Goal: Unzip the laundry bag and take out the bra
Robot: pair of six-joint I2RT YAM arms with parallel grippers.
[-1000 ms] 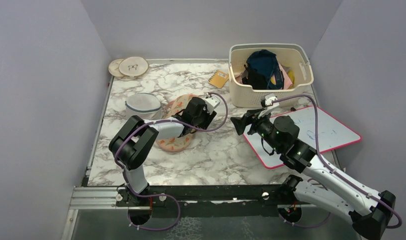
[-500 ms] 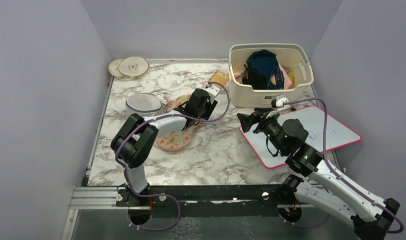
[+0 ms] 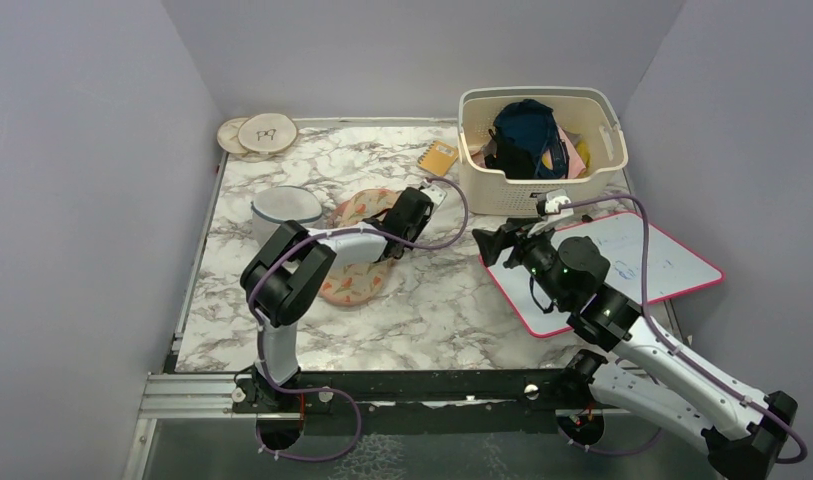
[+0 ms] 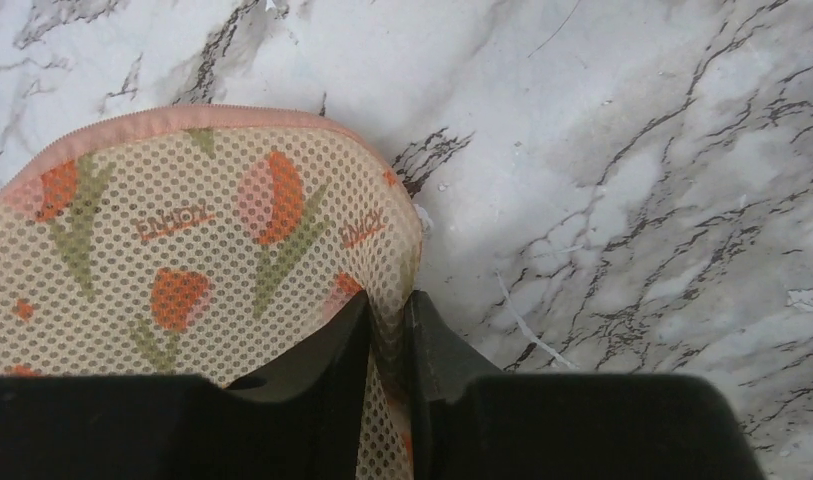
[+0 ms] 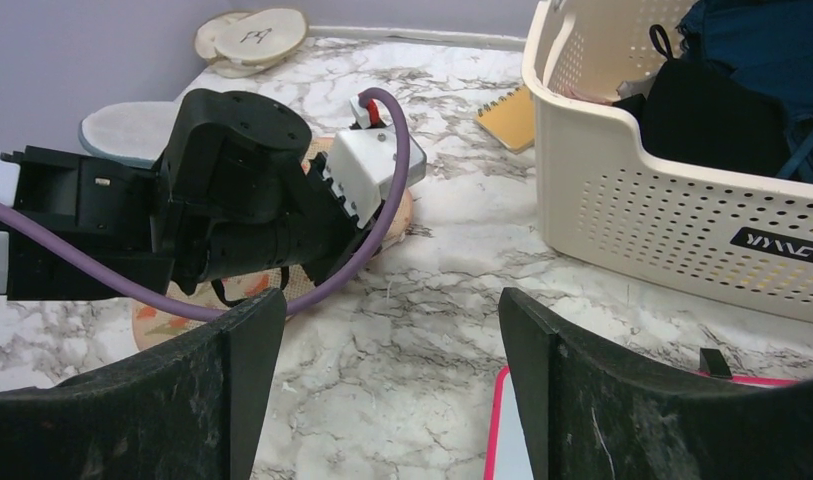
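The laundry bag [image 3: 354, 283] is a flat peach mesh pouch with orange prints and pink edging, lying mid-table. In the left wrist view the laundry bag [image 4: 182, 230] fills the left half. My left gripper [image 4: 390, 318] is shut, pinching a fold of the bag's mesh near its edge; from above the left gripper [image 3: 390, 222] sits over the bag's far lobe. My right gripper [image 5: 392, 340] is open and empty above bare marble, near the whiteboard corner; from above the right gripper [image 3: 490, 243] is right of the bag. The bra is hidden.
A cream plastic basket [image 3: 482, 175] with dark clothes stands at the back right. A pink-edged whiteboard [image 3: 672, 270] lies on the right. A white mesh dome [image 3: 285, 206] sits left of the bag. Round fabric pouches and a yellow notepad [image 3: 439, 158] lie at the back.
My left gripper has moved only slightly over the bag, and the bag's shape has shifted with it. My right gripper has moved a little right and away.
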